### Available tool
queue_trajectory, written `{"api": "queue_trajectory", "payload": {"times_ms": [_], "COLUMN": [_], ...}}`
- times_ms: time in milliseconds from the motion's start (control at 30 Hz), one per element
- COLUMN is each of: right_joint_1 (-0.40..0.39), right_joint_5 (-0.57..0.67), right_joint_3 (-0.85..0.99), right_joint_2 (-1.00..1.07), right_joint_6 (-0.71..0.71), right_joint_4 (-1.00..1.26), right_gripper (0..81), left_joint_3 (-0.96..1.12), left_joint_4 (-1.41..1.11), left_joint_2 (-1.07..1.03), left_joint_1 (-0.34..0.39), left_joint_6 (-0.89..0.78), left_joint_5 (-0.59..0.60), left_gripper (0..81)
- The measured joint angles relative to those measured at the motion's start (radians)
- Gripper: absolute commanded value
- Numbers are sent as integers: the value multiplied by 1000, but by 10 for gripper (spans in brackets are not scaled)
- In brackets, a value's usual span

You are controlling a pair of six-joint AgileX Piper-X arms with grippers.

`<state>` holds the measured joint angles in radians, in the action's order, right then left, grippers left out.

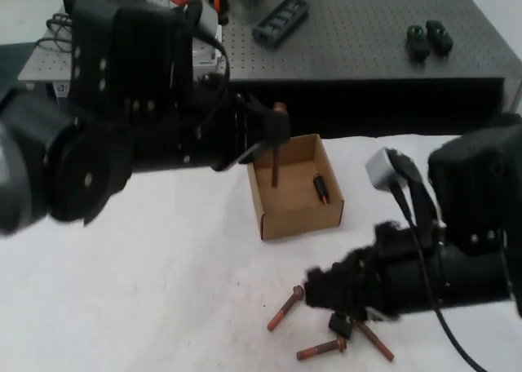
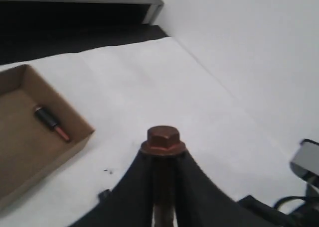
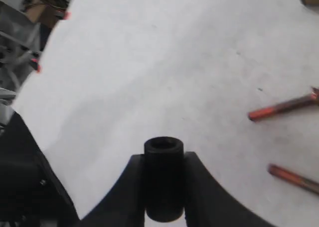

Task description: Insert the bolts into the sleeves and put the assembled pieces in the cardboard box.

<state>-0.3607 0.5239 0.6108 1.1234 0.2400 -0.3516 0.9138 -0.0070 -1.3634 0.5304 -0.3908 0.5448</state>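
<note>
**Worktop.** A white cloth-covered worktop (image 1: 163,266) carries all task items. Behind its far edge stands a grey perforated metal table (image 1: 367,29) with a black ribbed tray (image 1: 281,19) on it.

**Box.** The open brown cardboard box (image 1: 298,217) stands near the far edge of the worktop, about mid-width. One assembled piece, a copper bolt seated in a black sleeve (image 1: 320,188), lies on the box floor toward the right wall.

**Left gripper.** The left gripper (image 2: 163,160) is clamped on the shank of a copper hex-head flanged bolt (image 2: 163,139). The bolt is upright, with its head above the fingertips. In the high view it overlaps the far wall of the box; whether it is over the box interior cannot be told.

**Right gripper.** The right gripper (image 3: 163,160) sits low over the worktop near the near edge, right of centre. Its fingers are closed on a black cylindrical sleeve (image 3: 163,192), which has its open bore showing at the free end.

**Loose parts.** Three loose copper bolts lie on the cloth near the near edge, just beside the right gripper:
- one to its left (image 1: 285,307);
- one nearest the edge (image 1: 320,349);
- one to the right (image 1: 373,339).

A second black sleeve (image 1: 340,325) lies between the last two, touching or just beside the right-hand bolt.
</note>
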Motion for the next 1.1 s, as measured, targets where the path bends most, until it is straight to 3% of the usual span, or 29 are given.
{"api": "queue_trajectory", "payload": {"times_ms": [200,833,1100], "right_joint_1": [-66,-66,-68], "right_joint_5": [-6,-99,-78], "right_joint_3": [-10,-14,-16], "right_joint_2": [61,61,63], "right_joint_6": [179,190,201], "right_joint_4": [401,526,577], "right_gripper": [44,44,44], "left_joint_3": [-35,-35,-35], "left_joint_4": [-83,-126,-133], "left_joint_2": [20,21,23], "left_joint_1": [0,0,0], "left_joint_6": [-69,-128,-144], "left_joint_5": [73,89,89], "left_gripper": [6,6,6]}}
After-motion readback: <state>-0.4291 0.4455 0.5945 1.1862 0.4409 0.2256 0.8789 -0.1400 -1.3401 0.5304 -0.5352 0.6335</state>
